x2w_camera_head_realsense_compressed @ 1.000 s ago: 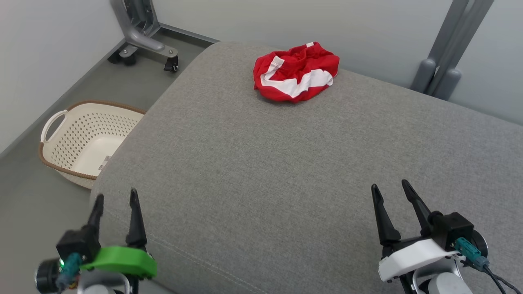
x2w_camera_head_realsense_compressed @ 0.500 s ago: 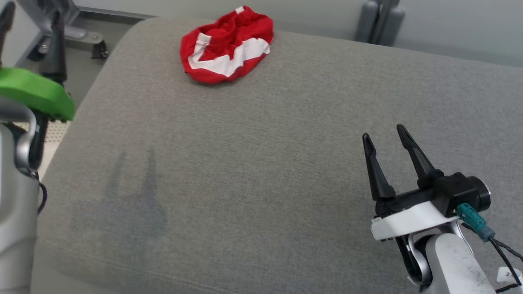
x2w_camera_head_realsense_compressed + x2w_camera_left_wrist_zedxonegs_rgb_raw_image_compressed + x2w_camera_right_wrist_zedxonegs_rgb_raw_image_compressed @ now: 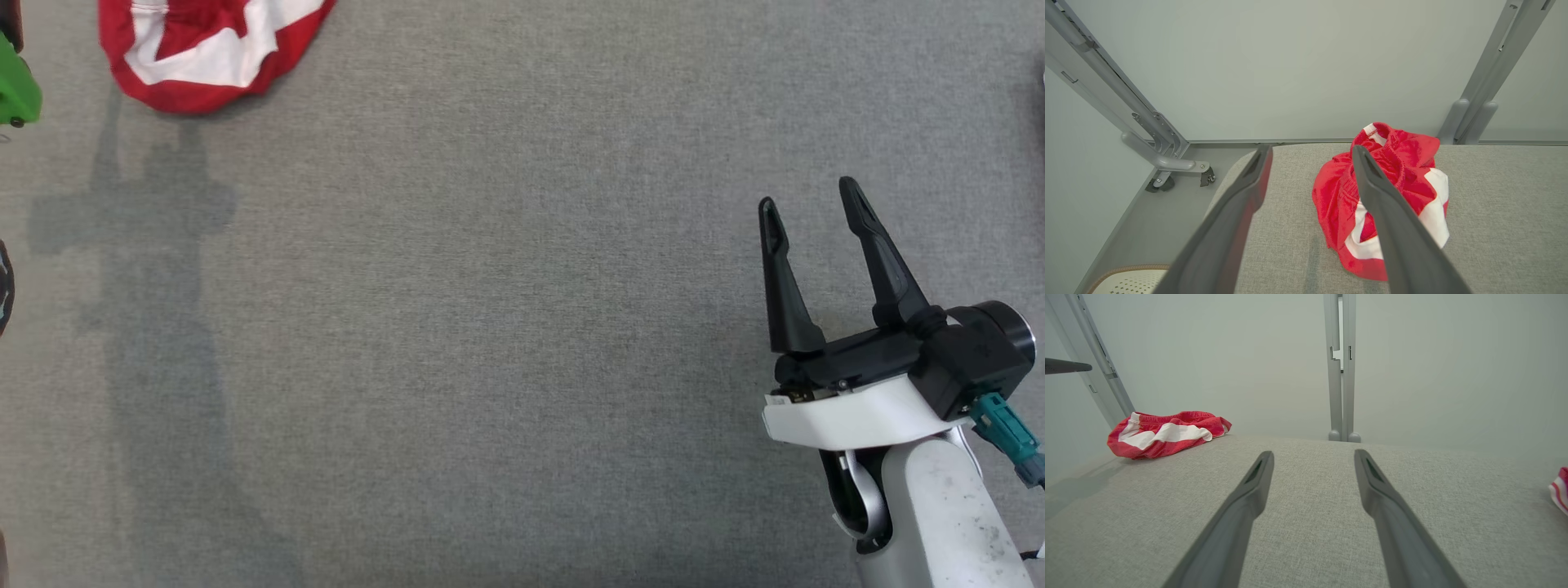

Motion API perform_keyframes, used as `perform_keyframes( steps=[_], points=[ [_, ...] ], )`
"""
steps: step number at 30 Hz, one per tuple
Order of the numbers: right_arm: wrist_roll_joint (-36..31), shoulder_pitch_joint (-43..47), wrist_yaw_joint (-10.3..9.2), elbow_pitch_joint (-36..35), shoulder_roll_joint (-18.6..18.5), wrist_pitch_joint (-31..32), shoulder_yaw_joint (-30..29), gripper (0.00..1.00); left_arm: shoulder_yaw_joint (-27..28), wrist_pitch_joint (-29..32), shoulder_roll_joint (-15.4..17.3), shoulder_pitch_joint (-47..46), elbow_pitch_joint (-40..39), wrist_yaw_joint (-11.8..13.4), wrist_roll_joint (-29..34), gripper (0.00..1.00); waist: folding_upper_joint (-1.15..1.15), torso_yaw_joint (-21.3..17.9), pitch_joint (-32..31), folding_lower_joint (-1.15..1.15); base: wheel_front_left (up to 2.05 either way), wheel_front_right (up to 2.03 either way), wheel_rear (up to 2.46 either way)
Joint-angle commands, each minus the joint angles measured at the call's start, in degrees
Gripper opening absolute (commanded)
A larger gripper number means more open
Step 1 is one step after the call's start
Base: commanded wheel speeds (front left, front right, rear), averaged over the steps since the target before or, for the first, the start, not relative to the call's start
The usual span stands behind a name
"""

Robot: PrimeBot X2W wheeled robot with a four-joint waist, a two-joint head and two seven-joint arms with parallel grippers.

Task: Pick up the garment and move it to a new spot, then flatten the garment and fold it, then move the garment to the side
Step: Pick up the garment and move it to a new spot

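My view has tipped down (camera motion); left tool [image 3: 1311, 150], wide open, empty, now nears the garment [image 3: 204, 49], upper left; right tool [image 3: 808, 194] also open, empty, but away from it. Pickup is next.

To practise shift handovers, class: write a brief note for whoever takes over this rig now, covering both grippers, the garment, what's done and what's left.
Left gripper: open, empty, aimed at the garment.
Right gripper: open, empty, over bare cushion, apart from the garment.
Garment: crumpled, red and white, at the cushion's far edge.
Done: nothing; garment not yet grasped.
To do: pick up, move, flatten, fold, set aside.
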Motion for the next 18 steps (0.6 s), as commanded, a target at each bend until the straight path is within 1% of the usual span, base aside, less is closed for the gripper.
perform_keyframes(
  steps=[1,8,13,14,15,16,17,18],
  points=[
    [0.02,-1.25,-0.09,-0.58,-0.04,-0.25,-0.06,1.0,-0.22,0.19,0.77,-1.43,1.17,-0.1,-0.29,1.0,0.0,-7.43,9.03,0.0,0.0,0.0,0.0],
    [-0.46,-1.72,-0.09,-1.31,-0.05,-0.78,-0.72,1.0,-3.0,1.82,1.8,-2.43,7.09,-0.11,-1.67,1.0,0.0,-7.78,11.54,0.0,0.0,0.0,0.0],
    [-0.67,-2.12,-0.09,-1.26,-0.05,-1.02,-0.64,1.0,-3.28,2.22,2.03,-2.77,10.73,-0.11,-2.59,1.0,0.0,-7.62,11.88,0.0,0.0,0.0,0.0],
    [-0.73,-2.14,-0.09,-1.17,-0.05,-1.07,-0.66,1.0,-3.46,2.02,1.87,-2.74,11.44,-0.11,-2.66,0.9,0.0,-7.55,11.84,0.0,0.0,0.0,0.0],
    [-0.81,-2.16,-0.09,-1.09,-0.05,-1.09,-0.72,1.0,-3.4,1.33,1.89,-2.85,11.81,0.25,-2.55,0.55,0.0,-7.48,11.78,0.0,0.0,0.0,0.0],
    [-0.91,-2.24,-0.09,-0.96,-0.05,-1.12,-0.79,1.0,-3.29,0.37,1.88,-2.98,12.22,0.57,-2.41,0.25,0.0,-7.39,11.59,0.0,0.0,0.0,0.0],
    [-1.05,-2.36,-0.09,-0.81,-0.06,-1.15,-0.9,1.0,-3.3,-0.48,1.8,-3.08,12.54,0.71,-2.31,0.0,0.0,-7.3,11.3,0.0,0.0,0.0,0.0],
    [-1.1,-2.46,-0.09,-0.62,-0.06,-1.15,-0.98,1.0,-3.49,-1.61,1.83,-3.31,12.83,0.77,-1.93,0.0,0.0,-7.2,10.85,0.0,0.0,0.0,0.0]
  ],
)
